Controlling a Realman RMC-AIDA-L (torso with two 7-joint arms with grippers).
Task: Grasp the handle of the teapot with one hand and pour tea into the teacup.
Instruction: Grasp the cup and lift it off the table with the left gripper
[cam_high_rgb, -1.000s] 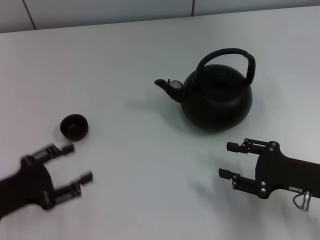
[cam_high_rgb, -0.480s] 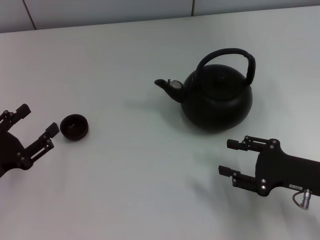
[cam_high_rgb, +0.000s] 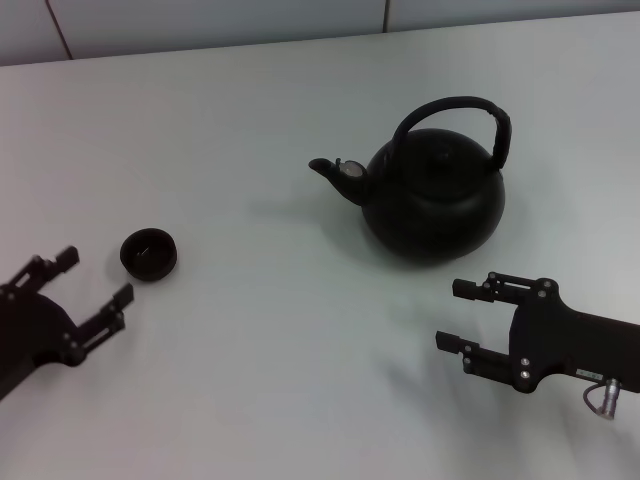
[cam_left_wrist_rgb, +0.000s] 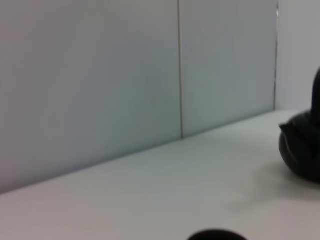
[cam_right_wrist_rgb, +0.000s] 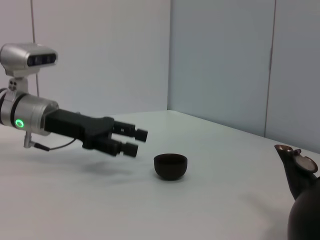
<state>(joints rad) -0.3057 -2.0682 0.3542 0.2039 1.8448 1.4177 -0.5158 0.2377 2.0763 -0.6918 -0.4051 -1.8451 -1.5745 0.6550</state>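
Black teapot (cam_high_rgb: 432, 195) stands untouched; left gripper (cam_high_rgb: 92, 287) near teacup (cam_high_rgb: 149, 254), right gripper (cam_high_rgb: 452, 315) near pot, jaws apart.

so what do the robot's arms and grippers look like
Both grippers are matte black, each with two slim parallel fingers on a boxy black body. The right gripper shows small silver screws and a silver metal connector near the wrist. The left gripper sits on a silver cylindrical wrist with a glowing green ring light, a thin cable beneath it, and a white camera module mounted above.
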